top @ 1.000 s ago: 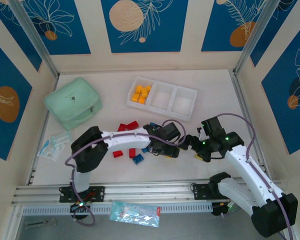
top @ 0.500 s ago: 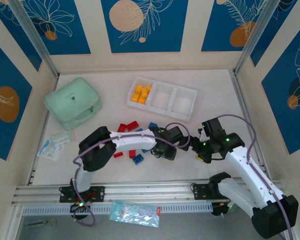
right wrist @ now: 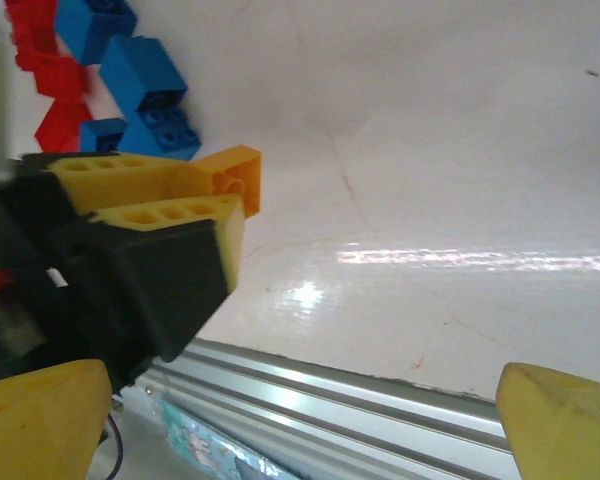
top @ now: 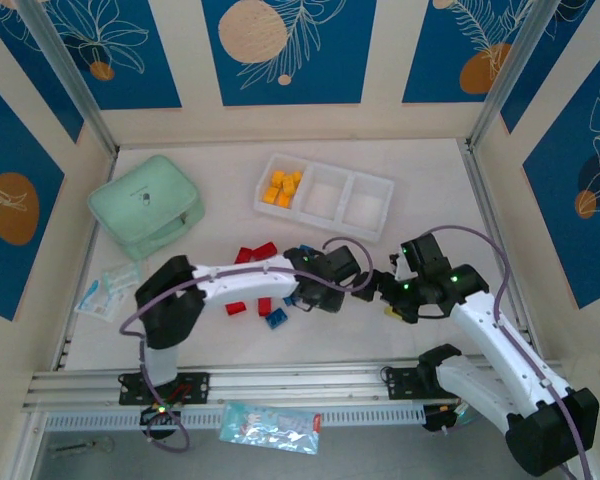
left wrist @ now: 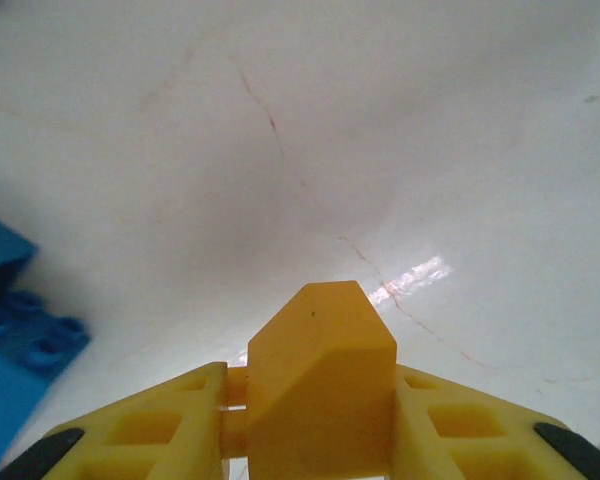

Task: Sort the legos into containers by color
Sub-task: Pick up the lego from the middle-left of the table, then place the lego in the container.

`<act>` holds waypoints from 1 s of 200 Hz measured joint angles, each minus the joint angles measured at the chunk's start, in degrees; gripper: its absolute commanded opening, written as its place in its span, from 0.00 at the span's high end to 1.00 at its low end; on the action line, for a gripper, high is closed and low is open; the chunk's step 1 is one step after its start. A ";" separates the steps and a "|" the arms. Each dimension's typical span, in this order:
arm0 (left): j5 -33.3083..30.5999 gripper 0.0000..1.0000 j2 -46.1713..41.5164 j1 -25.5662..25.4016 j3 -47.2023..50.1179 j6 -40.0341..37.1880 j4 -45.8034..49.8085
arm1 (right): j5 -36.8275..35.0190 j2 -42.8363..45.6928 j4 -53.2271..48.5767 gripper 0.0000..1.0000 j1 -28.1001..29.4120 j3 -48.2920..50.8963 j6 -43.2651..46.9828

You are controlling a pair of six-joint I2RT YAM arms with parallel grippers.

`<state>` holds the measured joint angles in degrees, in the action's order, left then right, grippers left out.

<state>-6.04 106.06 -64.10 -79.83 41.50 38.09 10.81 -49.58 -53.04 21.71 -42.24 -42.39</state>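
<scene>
1. yellow-orange lego (left wrist: 322, 370) is clenched in the left gripper (right wrist: 220, 195), low over the bench (top: 430, 180) at centre frame in the top view.
2. the leftmost container (top: 264, 192) of the tray (top: 320, 222) lies up-frame and slightly left of that gripper. the tray's long axis runs left to right, dipping toward the right. the left arm is nearer.
3. right gripper (right wrist: 305, 410) is released wide, grasping nothing, just right of the left one.
4. counts: three containers, with about six yellow legos in the leftmost. loose on the bench are about four red legos (top: 255, 253) and at least two blue legos (top: 277, 320). the arm may hide more.
</scene>
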 measured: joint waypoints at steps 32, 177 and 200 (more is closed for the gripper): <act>-2.40 0.63 -6.73 4.63 0.96 -1.99 0.07 | 0.33 -2.21 3.04 0.01 1.88 -3.96 1.49; -3.41 0.64 17.90 30.42 -27.23 -12.00 -5.07 | -2.49 -16.72 17.27 0.01 2.97 -12.94 5.57; -2.84 0.64 19.65 32.94 -29.92 -11.58 -5.79 | -2.51 -16.31 17.29 0.01 1.66 -12.81 6.03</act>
<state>-8.88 125.71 -31.16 -109.75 29.91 32.29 8.29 -65.89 -35.75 23.38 -55.05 -36.36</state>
